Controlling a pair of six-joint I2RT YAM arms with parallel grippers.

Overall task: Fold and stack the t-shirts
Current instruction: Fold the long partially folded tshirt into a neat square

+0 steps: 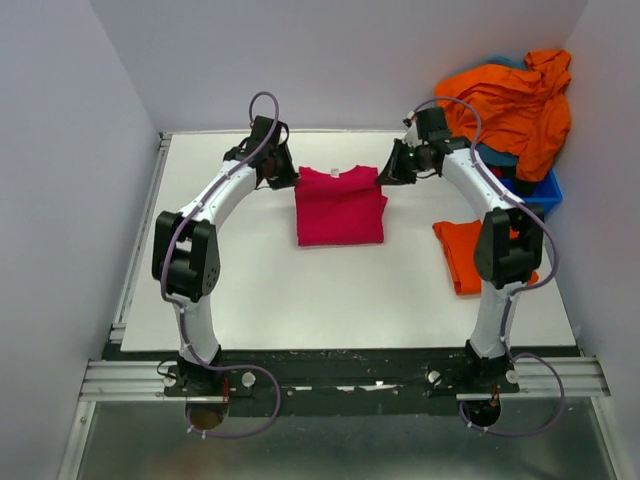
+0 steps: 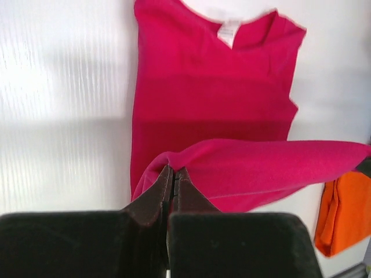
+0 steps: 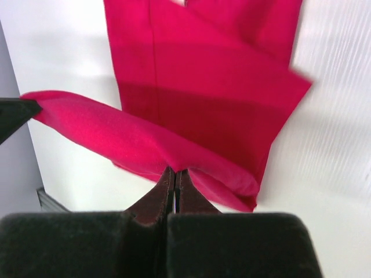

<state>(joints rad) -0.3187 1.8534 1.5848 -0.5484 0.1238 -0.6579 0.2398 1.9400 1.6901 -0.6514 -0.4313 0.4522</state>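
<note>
A magenta-pink t-shirt (image 1: pixel 340 210) lies partly folded in the middle of the table, its white neck label (image 2: pixel 230 32) at the far end. My left gripper (image 1: pixel 283 178) (image 2: pixel 174 171) is shut on the left end of a lifted fold of this shirt. My right gripper (image 1: pixel 390 168) (image 3: pixel 175 172) is shut on the right end of the same fold. The fold hangs stretched between them above the flat part of the shirt (image 3: pixel 208 87). A folded orange t-shirt (image 1: pixel 462 255) (image 2: pixel 342 214) lies on the table at the right.
A blue plastic bin (image 1: pixel 545 192) stands at the back right corner, with a heap of orange cloth (image 1: pixel 515 100) and a bit of teal cloth (image 1: pixel 508 62) piled on it. White walls close in the table on three sides.
</note>
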